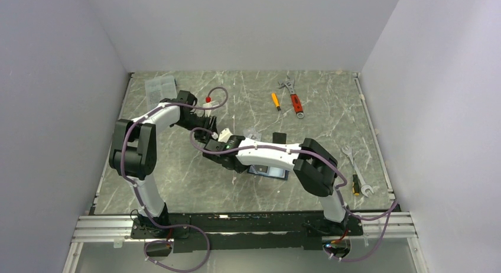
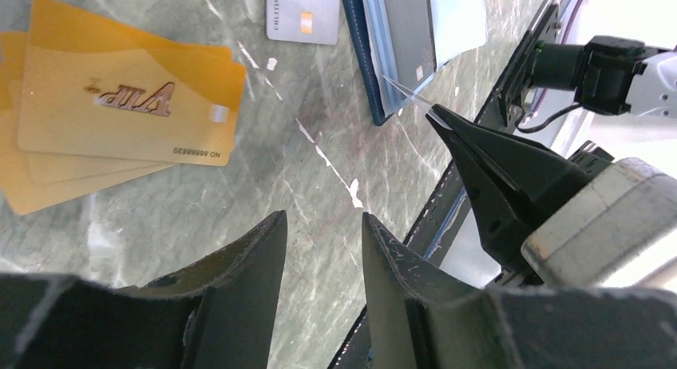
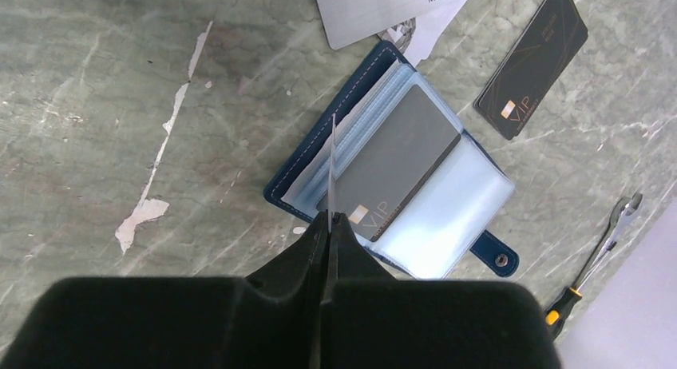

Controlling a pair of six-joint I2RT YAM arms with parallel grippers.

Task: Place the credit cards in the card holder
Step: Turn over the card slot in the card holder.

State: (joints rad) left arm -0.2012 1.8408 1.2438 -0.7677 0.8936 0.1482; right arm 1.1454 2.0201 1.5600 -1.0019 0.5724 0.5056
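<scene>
The card holder (image 3: 318,139) lies open on the marble table, navy cover down, with pale blue clear sleeves fanned out. A dark grey VIP card (image 3: 399,161) sits inside one sleeve. My right gripper (image 3: 329,217) is shut on the edge of a thin clear sleeve and holds it upright. Loose credit cards lie around: a black one (image 3: 531,61), a silver one (image 3: 375,9), and a fan of orange-gold ones (image 2: 120,105). My left gripper (image 2: 323,217) hovers open and empty over bare table, between the orange-gold cards and the card holder (image 2: 363,57).
At the back left stands a clear compartment box (image 1: 160,87). A red-handled wrench (image 1: 295,101) and an orange screwdriver (image 1: 275,101) lie at the back. Another wrench (image 1: 354,161) and a screwdriver (image 1: 356,184) lie at the right edge.
</scene>
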